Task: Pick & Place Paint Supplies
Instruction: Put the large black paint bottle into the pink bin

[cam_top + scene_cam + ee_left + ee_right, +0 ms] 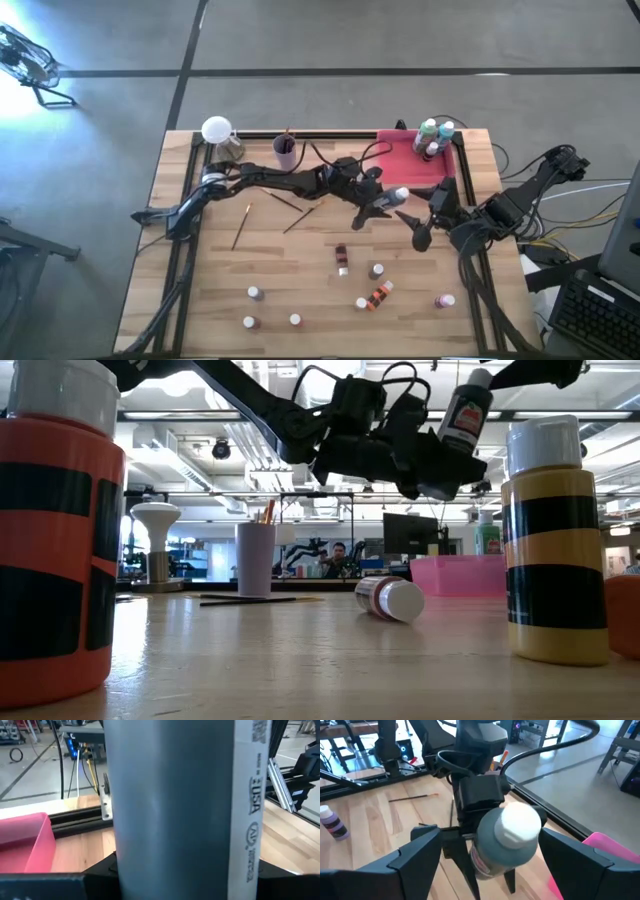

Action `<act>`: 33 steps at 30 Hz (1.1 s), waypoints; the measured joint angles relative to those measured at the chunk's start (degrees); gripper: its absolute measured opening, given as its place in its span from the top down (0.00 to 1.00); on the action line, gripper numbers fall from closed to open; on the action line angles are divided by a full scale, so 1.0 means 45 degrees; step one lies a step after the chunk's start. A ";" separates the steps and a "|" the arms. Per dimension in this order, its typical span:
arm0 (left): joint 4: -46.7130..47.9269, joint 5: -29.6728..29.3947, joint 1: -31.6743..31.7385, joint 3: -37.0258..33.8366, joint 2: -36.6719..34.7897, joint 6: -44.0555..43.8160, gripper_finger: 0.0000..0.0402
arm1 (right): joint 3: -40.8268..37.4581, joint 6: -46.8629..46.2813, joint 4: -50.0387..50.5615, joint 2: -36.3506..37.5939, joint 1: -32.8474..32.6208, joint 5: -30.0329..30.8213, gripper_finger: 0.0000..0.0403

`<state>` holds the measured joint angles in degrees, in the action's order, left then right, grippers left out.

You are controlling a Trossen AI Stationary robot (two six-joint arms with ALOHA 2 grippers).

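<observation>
The dark grey white-capped paint bottle (502,842) hangs above the wooden surface (300,270) near the pink tray (415,165), clamped in the left gripper (385,203) fingers, while the right gripper (428,212) fingers stand spread wide around its cap, gripping nothing: a handover seems under way, calling next for the right fingers to close.

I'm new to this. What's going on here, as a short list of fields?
left gripper: above the table's middle, shut on a grey bottle
right gripper: open, its fingers on either side of the bottle's white cap, apart from it
pink tray: far right corner, holds three bottles
lilac cup: far edge, holds brushes
table: loose bottles on the near half, brushes by the cup
</observation>
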<state>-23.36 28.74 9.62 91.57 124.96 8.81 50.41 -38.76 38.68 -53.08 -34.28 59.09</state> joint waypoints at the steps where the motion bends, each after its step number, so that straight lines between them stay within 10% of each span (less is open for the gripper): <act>1: -0.0039 0.0076 -0.0015 0.0000 -0.0003 0.0003 0.51 | -0.0009 0.0004 0.0004 0.0000 0.0001 0.0001 0.21; 33: -0.0616 0.0720 -0.0134 0.0000 -0.0066 0.0174 0.51 | -0.0018 -0.0298 -0.0794 -0.0563 0.0015 0.1865 0.48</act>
<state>-26.13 31.98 9.02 91.57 124.66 9.60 50.33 -40.10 35.11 -55.61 -34.22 67.48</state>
